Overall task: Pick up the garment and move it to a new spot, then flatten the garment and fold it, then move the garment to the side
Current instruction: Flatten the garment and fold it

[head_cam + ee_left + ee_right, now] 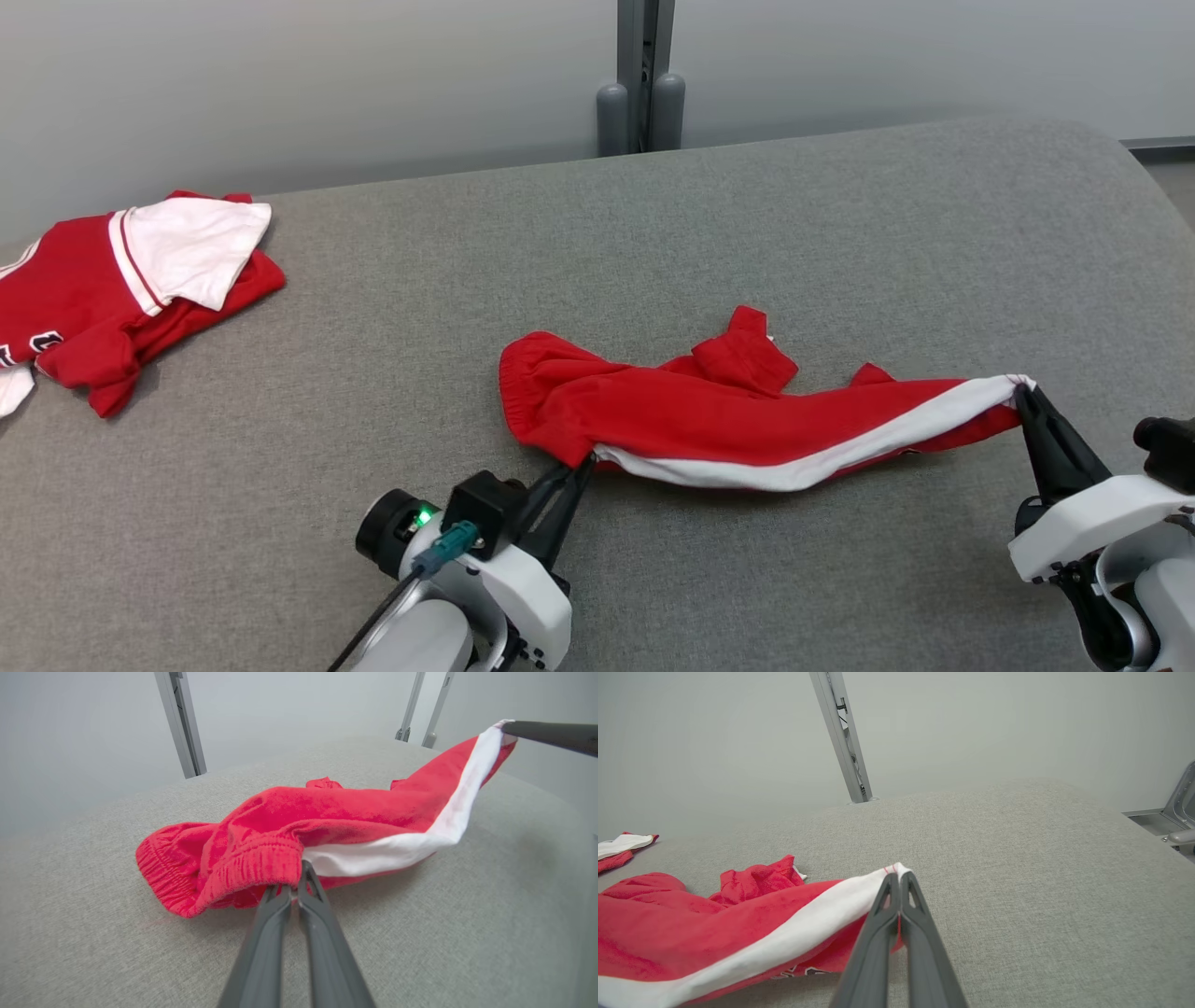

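A pale grey wall with a metal post at top centre stands behind a wide desk covered in grey fabric. The garment, red shorts with a white side stripe, lies rumpled across the middle of the frame, stretched from centre to the right edge. At lower centre the left claw is pinched together on the elastic waistband where the white stripe begins. At far right the right claw is clamped on the hem end of that stripe, holding that corner a little off the desk. A red and white jersey sits crumpled at the upper left, well apart from the shorts
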You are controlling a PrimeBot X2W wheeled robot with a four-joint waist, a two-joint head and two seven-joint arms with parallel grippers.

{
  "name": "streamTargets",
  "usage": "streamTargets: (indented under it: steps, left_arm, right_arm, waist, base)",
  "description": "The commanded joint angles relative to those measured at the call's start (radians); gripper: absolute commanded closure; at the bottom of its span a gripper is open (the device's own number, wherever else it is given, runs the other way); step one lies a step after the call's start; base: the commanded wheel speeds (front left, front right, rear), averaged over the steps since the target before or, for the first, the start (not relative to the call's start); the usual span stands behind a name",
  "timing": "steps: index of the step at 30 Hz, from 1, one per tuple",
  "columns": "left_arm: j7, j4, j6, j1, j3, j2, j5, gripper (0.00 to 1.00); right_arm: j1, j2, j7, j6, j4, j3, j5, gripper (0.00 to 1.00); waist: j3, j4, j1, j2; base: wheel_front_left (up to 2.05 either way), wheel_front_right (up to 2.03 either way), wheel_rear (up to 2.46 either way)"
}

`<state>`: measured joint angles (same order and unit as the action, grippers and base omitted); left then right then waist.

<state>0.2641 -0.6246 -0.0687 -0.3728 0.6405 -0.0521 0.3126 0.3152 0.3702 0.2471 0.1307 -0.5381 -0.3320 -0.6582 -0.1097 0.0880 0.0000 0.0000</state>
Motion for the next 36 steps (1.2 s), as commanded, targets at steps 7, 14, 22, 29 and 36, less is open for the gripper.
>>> streamTargets:
  steps: [7, 14, 22, 29, 36]
  left_arm:
    - [0.0, 0.189, -0.028, 0.071, -0.168, -0.008, 0.033, 1.0]
    - [0.0, 0.377, -0.05, 0.124, -0.28, -0.004, 0.092, 1.0]
    - [-0.013, 0.566, -0.058, 0.154, -0.313, -0.028, 0.168, 1.0]
    - [-0.144, 0.69, -0.061, 0.068, -0.31, -0.113, 0.19, 1.0]
    - [-0.259, 0.573, -0.061, -0.216, -0.243, -0.233, 0.226, 1.0]
  right_arm:
    - [-0.043, 0.03, 0.015, 0.0, 0.122, 0.04, 0.015, 1.0]
    - [-0.109, 0.051, 0.018, 0.0, 0.344, 0.092, 0.034, 1.0]
    - [-0.193, 0.061, -0.009, 0.0, 0.64, 0.195, 0.011, 1.0]
    - [-0.185, 0.064, -0.093, 0.0, 0.784, 0.247, -0.035, 1.0]
    - [0.061, 0.066, -0.135, 0.0, 0.675, 0.155, -0.047, 1.0]
  waist:
    - [0.045, -0.014, 0.0, 0.0]
    - [0.09, -0.013, 0.0, 0.0]
    - [0.117, 0.004, 0.0, 0.0]
    - [0.084, 0.021, 0.0, 0.0]
    - [-0.022, 0.048, 0.0, 0.0]
  base:
    - [0.0, 0.0, 0.0]
    - [0.0, 0.0, 0.0]
    - [0.0, 0.0, 0.0]
    - [0.0, 0.0, 0.0]
    - [0.0, 0.0, 0.0]
